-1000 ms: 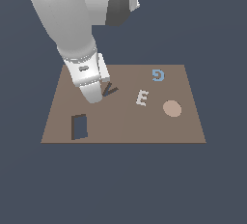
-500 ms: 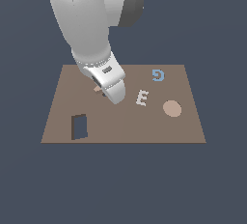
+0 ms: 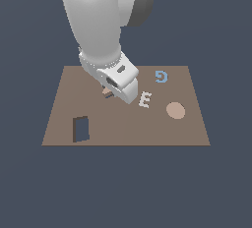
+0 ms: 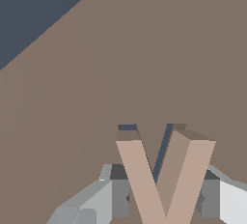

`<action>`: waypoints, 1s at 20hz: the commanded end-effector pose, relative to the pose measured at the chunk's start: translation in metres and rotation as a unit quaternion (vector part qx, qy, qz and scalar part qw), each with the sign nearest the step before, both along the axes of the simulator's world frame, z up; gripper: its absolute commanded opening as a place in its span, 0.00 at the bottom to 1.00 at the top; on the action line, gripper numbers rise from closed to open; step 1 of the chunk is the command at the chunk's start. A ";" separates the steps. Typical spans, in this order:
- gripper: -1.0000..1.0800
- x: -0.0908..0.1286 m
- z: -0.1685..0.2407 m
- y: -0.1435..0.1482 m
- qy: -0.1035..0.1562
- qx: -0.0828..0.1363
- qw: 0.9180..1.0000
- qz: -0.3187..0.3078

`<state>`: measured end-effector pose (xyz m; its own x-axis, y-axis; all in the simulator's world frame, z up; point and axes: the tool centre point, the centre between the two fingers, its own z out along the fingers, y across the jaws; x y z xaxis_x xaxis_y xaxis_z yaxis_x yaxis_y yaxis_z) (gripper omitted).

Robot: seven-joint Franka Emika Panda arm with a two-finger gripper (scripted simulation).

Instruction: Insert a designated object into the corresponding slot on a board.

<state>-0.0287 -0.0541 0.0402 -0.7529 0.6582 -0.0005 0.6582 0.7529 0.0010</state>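
Note:
In the wrist view, the pale tan letter "V" piece (image 4: 164, 175) stands between my two grey fingers (image 4: 118, 191). My gripper (image 4: 164, 198) is shut on it. Just behind the piece, dark strips of the letter-shaped slot (image 4: 127, 127) show in the brown board (image 4: 144, 49); the piece sits at or partly in it. In the exterior view, my gripper (image 3: 110, 93) is low over the board (image 3: 64, 89), left of its middle. A bit of the tan piece (image 3: 106, 92) shows under it, and the slot is hidden there.
On the board in the exterior view lie a white "E" (image 3: 144, 99) just right of the gripper, a blue "G" (image 3: 161, 76) at the back right and a tan round disc (image 3: 175, 110). A larger dark rectangular recess (image 3: 80, 128) is at the front left.
The arm and hand have swung toward the exterior view's right. The dark slot that showed beside the gripper is now covered, with the tan piece showing there.

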 end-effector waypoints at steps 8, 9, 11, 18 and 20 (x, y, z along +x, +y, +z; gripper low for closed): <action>0.00 0.000 -0.006 0.001 0.001 0.000 1.000 0.006; 0.00 0.000 -0.008 0.001 0.001 0.000 1.000 0.006; 0.00 0.000 -0.010 0.001 0.001 0.000 1.000 0.007; 0.96 0.000 -0.010 0.001 0.001 0.000 1.000 0.007; 0.96 0.000 -0.010 0.001 0.001 0.000 1.000 0.007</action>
